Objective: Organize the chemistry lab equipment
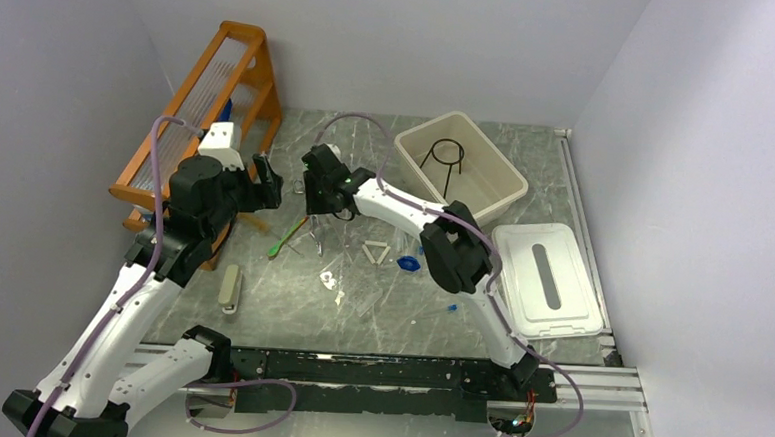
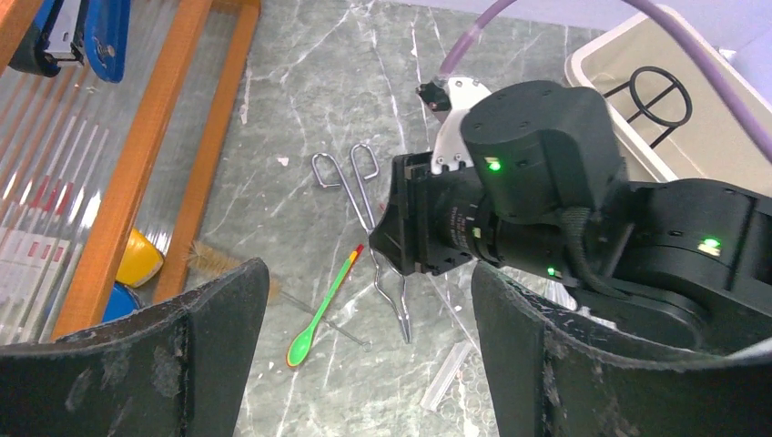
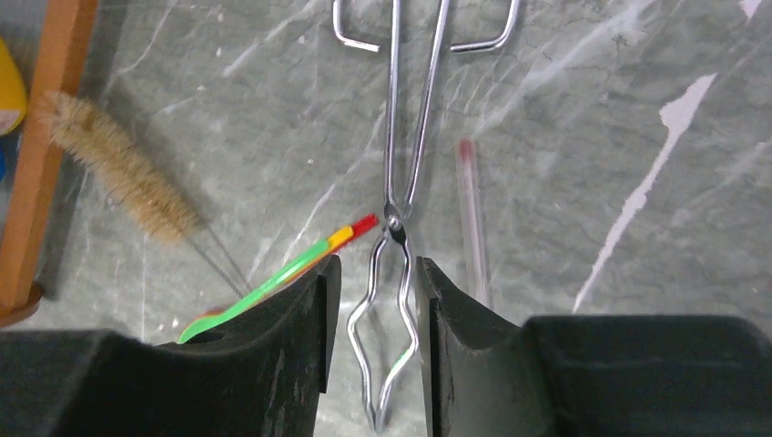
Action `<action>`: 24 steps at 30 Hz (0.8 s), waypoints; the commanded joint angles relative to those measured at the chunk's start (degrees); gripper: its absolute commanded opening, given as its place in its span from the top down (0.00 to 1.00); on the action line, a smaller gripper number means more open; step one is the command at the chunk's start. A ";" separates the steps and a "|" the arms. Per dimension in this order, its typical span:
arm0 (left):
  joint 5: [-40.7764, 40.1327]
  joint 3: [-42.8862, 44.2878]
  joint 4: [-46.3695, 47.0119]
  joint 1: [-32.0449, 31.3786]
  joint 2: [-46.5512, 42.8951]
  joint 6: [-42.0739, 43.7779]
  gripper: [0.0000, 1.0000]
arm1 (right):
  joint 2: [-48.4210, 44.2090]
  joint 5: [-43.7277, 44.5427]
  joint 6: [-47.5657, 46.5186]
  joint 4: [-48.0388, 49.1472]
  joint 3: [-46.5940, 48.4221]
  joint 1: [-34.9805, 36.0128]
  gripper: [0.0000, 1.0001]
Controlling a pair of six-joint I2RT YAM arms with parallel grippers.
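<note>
Metal tongs lie on the marble table; they also show in the top view and the left wrist view. My right gripper is low over them, jaws narrowly apart on either side of the wavy end; the right finger touches it and the left stands just clear. A green spoon lies beside the left finger. A clear tube lies to the right. My left gripper is wide open and empty above. The black wire ring stands in the beige bin. A white triangle lies nearby.
The orange wooden rack stands at the far left, with a bristle brush at its foot. A white lid lies at the right. A blue piece, a tiny blue-capped piece and a beige block lie on the table.
</note>
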 commanded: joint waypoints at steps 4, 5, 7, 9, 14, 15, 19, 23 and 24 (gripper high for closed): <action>0.11 -0.79 1.37 -0.21 -0.09 -0.55 0.15 | 5.90 -0.10 3.38 -1.34 5.71 -0.28 0.61; 0.15 -0.79 1.39 -0.21 -0.07 -0.42 0.15 | 6.42 0.12 3.27 -1.64 6.22 -0.28 0.61; 0.17 -0.85 1.35 -0.21 0.06 -0.39 0.15 | 7.53 0.40 3.06 -1.98 6.75 -0.28 0.61; 0.11 -0.86 1.47 -0.21 0.03 -0.31 0.15 | 8.44 0.42 2.67 -2.15 7.19 -0.22 0.62; -0.15 -0.79 1.61 -0.21 0.08 -0.15 0.15 | 11.66 3.32 2.76 -5.68 10.55 0.13 0.73; -0.06 -0.87 1.64 -0.21 0.09 -0.18 0.15 | 12.02 3.86 2.80 -6.61 11.38 0.20 0.77; 0.19 -1.05 1.38 -0.21 -0.14 -0.24 0.15 | 14.67 8.35 2.52 -11.77 17.90 1.37 0.79; -0.06 -1.29 1.13 -0.19 -0.79 -0.45 0.15 | 16.39 12.04 1.81 -16.67 22.22 2.33 0.72; -0.16 -1.39 1.13 -0.21 -1.00 -0.51 0.15 | 16.36 12.33 1.72 -17.22 22.26 2.43 0.71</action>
